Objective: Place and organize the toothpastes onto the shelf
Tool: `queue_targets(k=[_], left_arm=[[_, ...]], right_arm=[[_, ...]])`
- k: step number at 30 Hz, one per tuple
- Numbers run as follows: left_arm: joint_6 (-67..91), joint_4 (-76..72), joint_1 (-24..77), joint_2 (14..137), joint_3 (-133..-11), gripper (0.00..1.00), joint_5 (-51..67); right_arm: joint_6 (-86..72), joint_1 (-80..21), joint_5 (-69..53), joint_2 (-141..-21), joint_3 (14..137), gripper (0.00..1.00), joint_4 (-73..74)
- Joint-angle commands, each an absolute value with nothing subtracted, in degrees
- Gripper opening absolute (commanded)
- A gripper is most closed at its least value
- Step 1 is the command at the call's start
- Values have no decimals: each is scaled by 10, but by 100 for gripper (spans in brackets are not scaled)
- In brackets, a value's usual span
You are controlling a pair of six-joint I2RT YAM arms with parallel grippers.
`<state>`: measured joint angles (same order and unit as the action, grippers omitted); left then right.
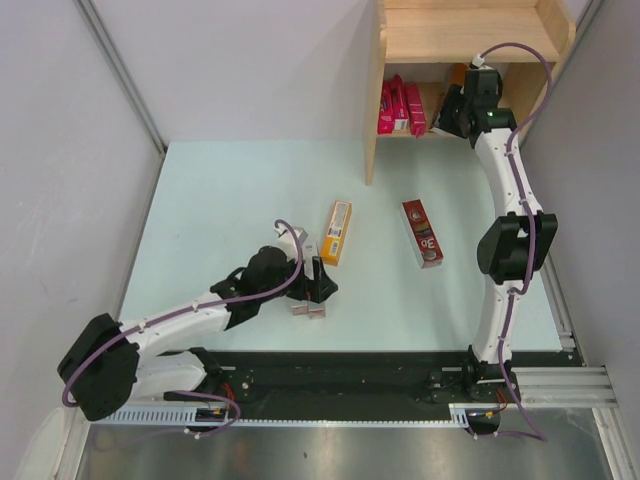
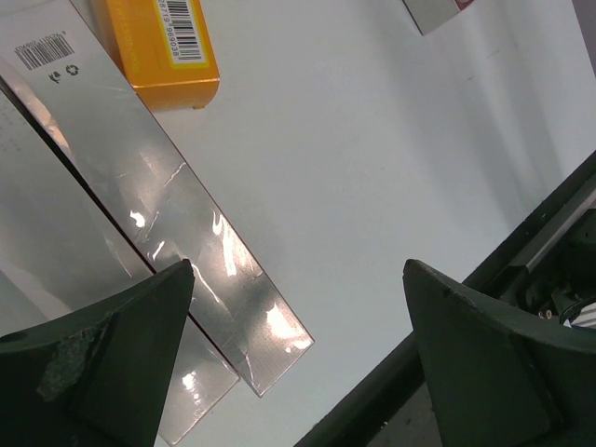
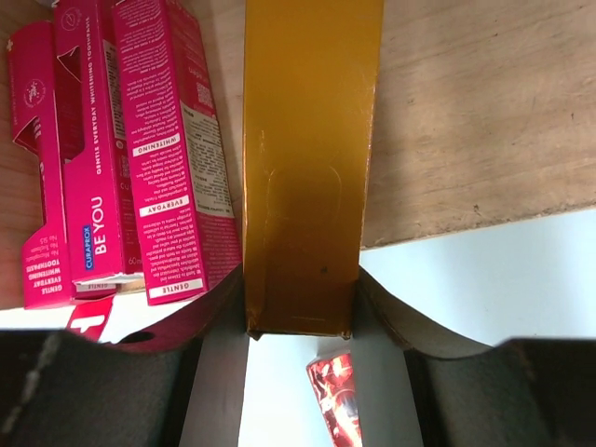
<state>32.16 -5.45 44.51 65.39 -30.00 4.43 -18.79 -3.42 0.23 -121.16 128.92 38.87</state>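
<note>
three pink cartons (image 3: 121, 158) are already on the lower board (image 3: 466, 121) of the shelf (image 1: 372, 110), packed close together near its left side panel. the right jaws are closed on the gold carton (image 3: 307, 168). its far part lies over the same board, just beside the pink ones, and its near end is outside the edge, so i judge this one is not finished. the left jaws are wide open and hold nothing. they hang over the two silver cartons (image 2: 186, 233), which lie side by side on the tabletop (image 1: 230, 200). the orange-yellow carton (image 1: 337, 232) and the dark red carton (image 1: 422, 233) also lie on the tabletop, apart from each other. so about half is done: four cartons are left to bring, and the row may need some ordering.
</note>
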Motion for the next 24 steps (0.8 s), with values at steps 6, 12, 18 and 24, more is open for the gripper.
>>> queue_targets(k=[6, 12, 18, 24], left_arm=[[336, -69, 460, 669, -315, 100, 34], [337, -67, 463, 670, -316, 100, 32], [338, -66, 465, 674, -317, 100, 32], [339, -64, 468, 677, -319, 100, 31]], right_arm=[[-129, -90, 19, -1226, 1302, 33, 325], [-130, -94, 40, -1216, 1274, 54, 317], [-134, -91, 62, -1184, 1211, 70, 284], [-142, -84, 60, -1154, 1164, 71, 255]])
